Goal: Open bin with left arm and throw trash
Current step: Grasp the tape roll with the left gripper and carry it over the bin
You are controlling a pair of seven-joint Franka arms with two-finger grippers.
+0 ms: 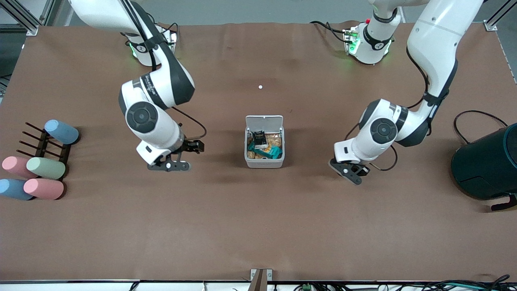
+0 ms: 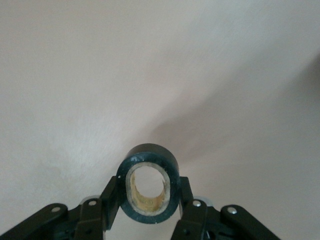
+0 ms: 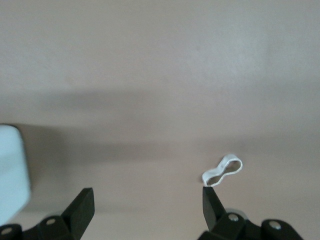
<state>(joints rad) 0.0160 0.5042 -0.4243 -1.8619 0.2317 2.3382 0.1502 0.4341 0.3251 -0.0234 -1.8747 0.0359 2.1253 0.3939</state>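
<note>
The left gripper point(image 2: 150, 200) squeezes the tape roll point(image 2: 148, 185) between its fingers point(image 2: 186, 192), low over the table point(image 1: 258, 226). The right gripper point(image 3: 148, 202) is spread wide, with the rubber band point(image 3: 222, 170) just off one fingertip. Only the wrist views show those two. The front view shows the bin point(image 1: 264, 145) between both arms, lid up, wrapper point(image 1: 259, 139) inside.

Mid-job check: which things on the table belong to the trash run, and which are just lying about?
Job:
- bin, lid open, black wrapper inside
- tape roll, clamped in the left pincer
- rubber band, on the table by the open right pincer

Lying about:
- pastel cups and their dark rack
- dark teal cylinder
- small white dot
</note>
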